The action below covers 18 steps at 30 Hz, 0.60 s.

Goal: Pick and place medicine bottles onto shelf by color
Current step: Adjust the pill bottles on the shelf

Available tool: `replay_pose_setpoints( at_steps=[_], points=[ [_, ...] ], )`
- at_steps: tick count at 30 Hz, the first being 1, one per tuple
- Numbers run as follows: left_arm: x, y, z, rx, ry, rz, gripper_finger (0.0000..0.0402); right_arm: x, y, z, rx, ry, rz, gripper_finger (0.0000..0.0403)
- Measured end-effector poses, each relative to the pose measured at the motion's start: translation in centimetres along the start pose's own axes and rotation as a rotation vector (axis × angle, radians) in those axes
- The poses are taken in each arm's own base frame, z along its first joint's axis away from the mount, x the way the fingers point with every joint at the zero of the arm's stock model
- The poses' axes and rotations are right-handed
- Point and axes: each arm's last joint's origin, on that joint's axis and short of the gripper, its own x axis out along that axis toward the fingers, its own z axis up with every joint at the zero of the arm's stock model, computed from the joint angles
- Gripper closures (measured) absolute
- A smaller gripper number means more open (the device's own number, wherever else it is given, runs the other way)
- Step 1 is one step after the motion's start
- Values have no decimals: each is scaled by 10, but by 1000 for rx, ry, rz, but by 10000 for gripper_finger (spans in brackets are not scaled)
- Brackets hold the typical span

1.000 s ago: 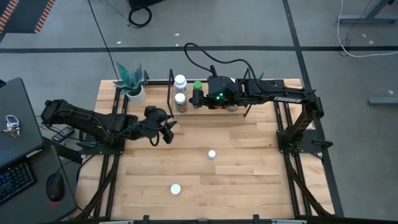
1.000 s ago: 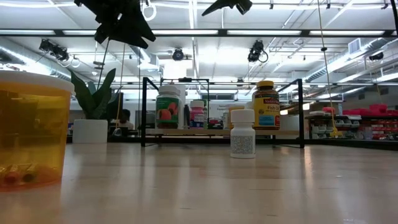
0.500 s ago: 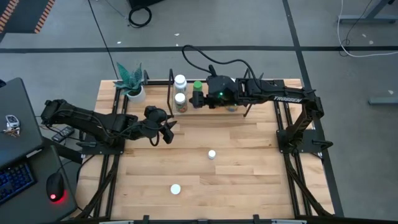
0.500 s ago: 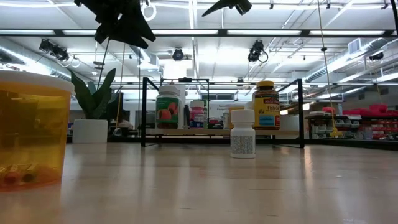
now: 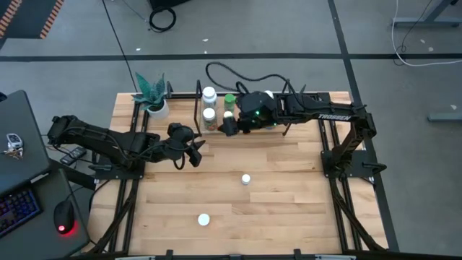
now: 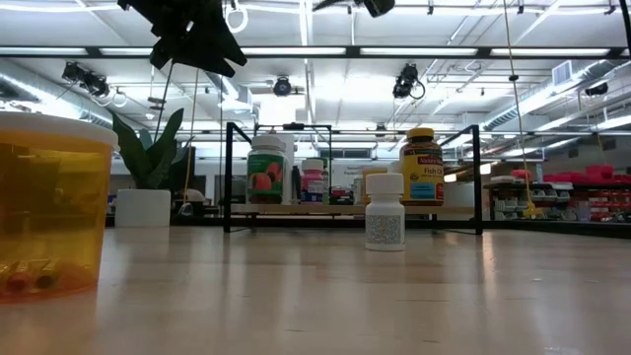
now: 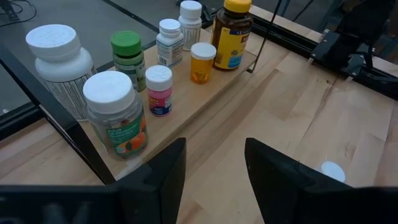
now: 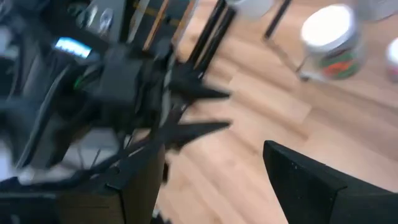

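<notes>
The shelf (image 5: 238, 108) stands at the table's far edge and bears several bottles, upright on their bases on its wooden base (image 7: 205, 93): white-capped ones (image 7: 109, 112), a green-capped one (image 7: 127, 57), a small orange one (image 7: 202, 62) and a dark amber one with a yellow cap (image 7: 231, 32). A white bottle (image 5: 246, 179) and an orange white-capped bottle (image 5: 204, 219) stand on the table. My right gripper (image 5: 226, 128) is open and empty just in front of the shelf. My left gripper (image 5: 193, 153) is open and empty, left of centre.
A potted plant (image 5: 153, 97) stands at the far left corner, beside the shelf. Black arm frames run along the table's left (image 5: 123, 195) and right (image 5: 339, 195) sides. Bare wood (image 5: 289, 202) lies between the shelf and the near edge.
My right gripper has drawn back from the green-capped bottle on the shelf toward the table's near edge and has swung toward the left arm. The green-capped bottle stays upright on the shelf.
</notes>
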Motion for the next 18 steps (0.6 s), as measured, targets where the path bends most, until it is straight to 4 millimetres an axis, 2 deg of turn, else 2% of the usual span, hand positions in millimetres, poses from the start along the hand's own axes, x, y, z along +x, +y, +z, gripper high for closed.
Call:
replay_pose_setpoints(
  at_steps=[6,18],
  points=[
    [0,0,0,0,0,0,230,-3,12,-25,-102,58,31,124],
    [0,0,0,-1,0,0,230,-12,2,-65,-182,214,-185,149]
  ],
)
